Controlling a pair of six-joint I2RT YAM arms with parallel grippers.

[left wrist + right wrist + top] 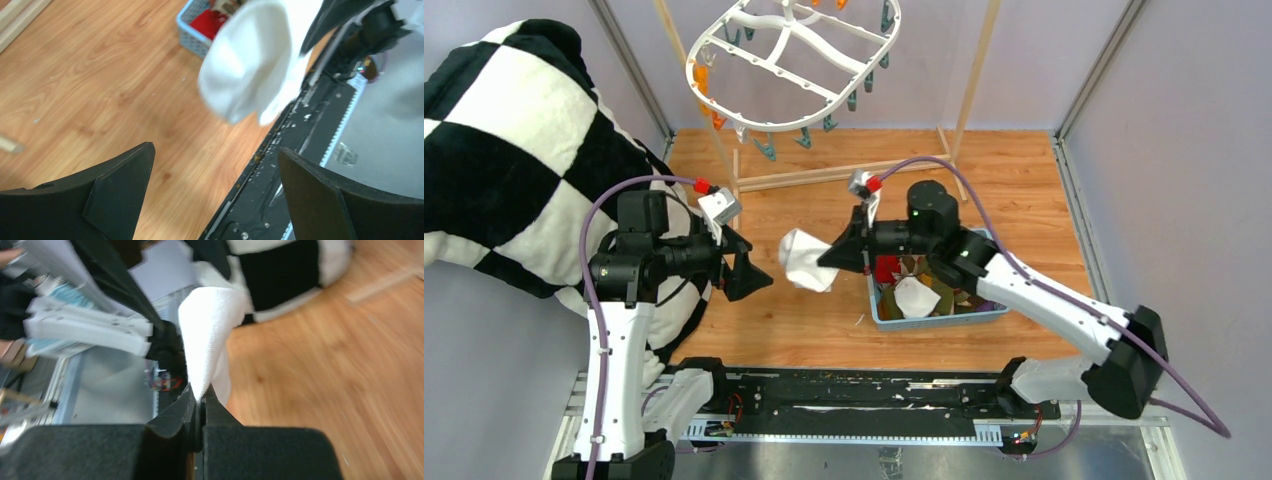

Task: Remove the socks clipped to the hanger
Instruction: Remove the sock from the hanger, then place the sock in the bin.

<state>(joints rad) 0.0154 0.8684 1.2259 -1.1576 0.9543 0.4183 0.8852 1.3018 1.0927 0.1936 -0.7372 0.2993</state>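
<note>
The right claw [199, 399] pinches the floppy, light-looking white sock [807, 258] by its thin edge, the left claw [215, 150] spread nearby.

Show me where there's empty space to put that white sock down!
Bare wood lies between the wooden rack and the basket, stretching out to the right, and in the near strip under the white sock. Crowded: the basket is nearly full, and the blanket covers the left side.
</note>
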